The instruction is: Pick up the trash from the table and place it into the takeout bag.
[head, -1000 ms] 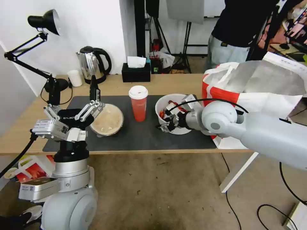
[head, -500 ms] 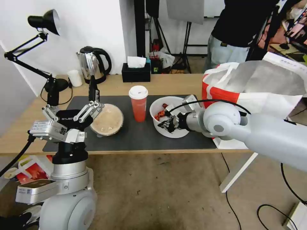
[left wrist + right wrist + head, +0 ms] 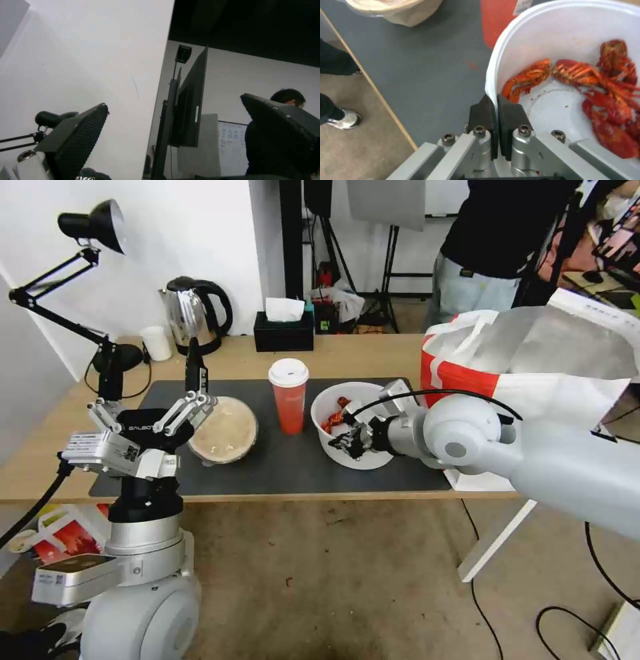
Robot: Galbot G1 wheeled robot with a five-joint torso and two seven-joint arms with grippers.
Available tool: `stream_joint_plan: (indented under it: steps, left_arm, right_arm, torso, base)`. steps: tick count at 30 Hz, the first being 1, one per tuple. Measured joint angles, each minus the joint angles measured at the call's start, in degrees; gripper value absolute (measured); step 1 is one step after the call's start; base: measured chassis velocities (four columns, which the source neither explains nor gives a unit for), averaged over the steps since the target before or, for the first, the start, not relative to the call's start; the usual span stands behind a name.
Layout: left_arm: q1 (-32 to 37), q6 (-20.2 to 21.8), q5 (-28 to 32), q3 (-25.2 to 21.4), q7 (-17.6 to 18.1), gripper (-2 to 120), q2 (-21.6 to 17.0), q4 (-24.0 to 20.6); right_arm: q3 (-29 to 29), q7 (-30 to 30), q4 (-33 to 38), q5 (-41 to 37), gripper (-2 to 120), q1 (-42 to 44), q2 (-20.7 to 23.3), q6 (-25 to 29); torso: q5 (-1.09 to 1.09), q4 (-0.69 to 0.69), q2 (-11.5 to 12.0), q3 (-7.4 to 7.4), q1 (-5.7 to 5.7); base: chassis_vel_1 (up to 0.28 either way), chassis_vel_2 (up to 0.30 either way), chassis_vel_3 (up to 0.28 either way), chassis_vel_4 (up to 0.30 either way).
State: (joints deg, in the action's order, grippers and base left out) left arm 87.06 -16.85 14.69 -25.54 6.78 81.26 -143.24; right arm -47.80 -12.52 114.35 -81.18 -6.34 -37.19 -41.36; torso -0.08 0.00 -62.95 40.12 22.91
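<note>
My right gripper (image 3: 347, 439) is shut on the near rim of the white bowl (image 3: 363, 459), which holds red crayfish shells (image 3: 331, 417), on the dark mat (image 3: 280, 467). In the right wrist view its pads (image 3: 508, 112) pinch the bowl's wall (image 3: 560, 30), with the shells (image 3: 603, 82) inside. The red white-lidded cup (image 3: 290, 403) stands just left of the bowl. The beige lidded bowl (image 3: 223, 430) lies farther left, behind my left gripper (image 3: 152, 387), which is raised, open and empty. The takeout bag (image 3: 467, 373) stands open at the table's right end.
Along the back of the table (image 3: 360, 357) stand a kettle (image 3: 193, 313), a black tissue box (image 3: 283, 330) and a small white cup (image 3: 157, 343). A desk lamp (image 3: 110, 360) stands at the left. A person (image 3: 493, 247) stands behind the table.
My right gripper has drawn the white bowl a little left, toward the red cup. The left arm has shifted slightly.
</note>
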Motion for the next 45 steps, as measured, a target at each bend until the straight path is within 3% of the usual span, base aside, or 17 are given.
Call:
stream_joint_plan:
  steps: [26,36,45]
  left_arm:
    - [-0.1,0.0,0.8,0.0,0.4,100,-0.1,-0.1]
    - [-0.4,0.0,1.5,-0.3,0.4,100,-0.3,0.0]
    - [-1.2,0.0,1.8,-0.2,0.5,100,-0.2,0.3]
  right_arm:
    - [-4.0,9.0,1.7,8.7,0,-13.7,3.0,0.1]
    - [-6.1,12.8,0.1,14.1,0,-18.8,2.2,0.1]
    - [-6.4,14.0,-1.9,13.9,0,-23.8,0.1,0.2]
  torso:
    - [0.0,0.0,0.0,0.0,0.0]
    - [0.0,0.0,0.0,0.0,0.0]
    - [0.01,0.0,0.0,0.0,0.0]
  base:
    - [0.0,0.0,0.0,0.0]
    - [0.0,0.0,0.0,0.0]
    - [0.0,0.0,0.0,0.0]
